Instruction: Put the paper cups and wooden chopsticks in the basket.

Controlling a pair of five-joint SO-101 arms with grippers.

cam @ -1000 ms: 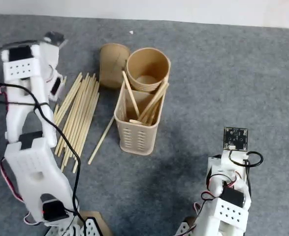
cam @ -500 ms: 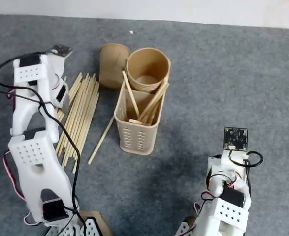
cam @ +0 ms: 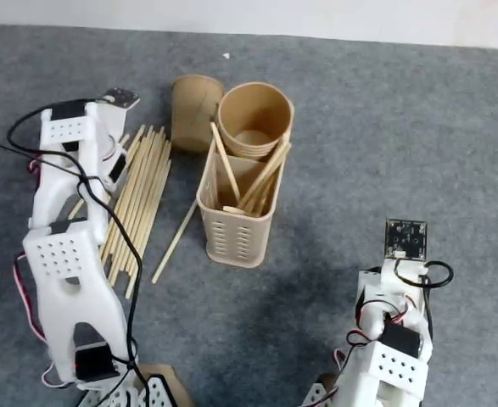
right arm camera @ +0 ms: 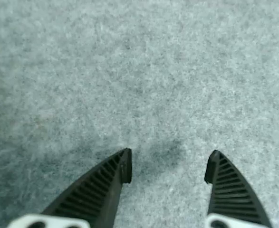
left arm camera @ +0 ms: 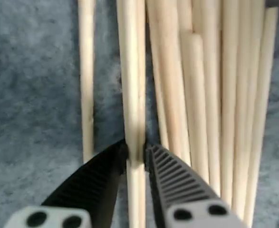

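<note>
Left hand (left arm camera: 137,146) clamps edge chopsticks (left arm camera: 133,85) | right hand (right arm camera: 170,154) spread over carpet (right arm camera: 139,71)

The left arm (cam: 62,263) stretches forward from its base, wrist bent down, and the left gripper (left arm camera: 135,149) is pinched narrowly on a chopstick (left arm camera: 133,95). The right arm (cam: 393,356) sits folded, its right gripper (right arm camera: 170,166) spread wide, facing down.

Grey carpet (cam: 384,127), pale wall strip (cam: 316,17) behind, small white speck (cam: 226,56)

Robot test bench, grey felt tabletop (cam: 418,127), white plastic arms (cam: 62,280), loose wiring (cam: 446,270), pale wall behind (cam: 316,17)
</note>
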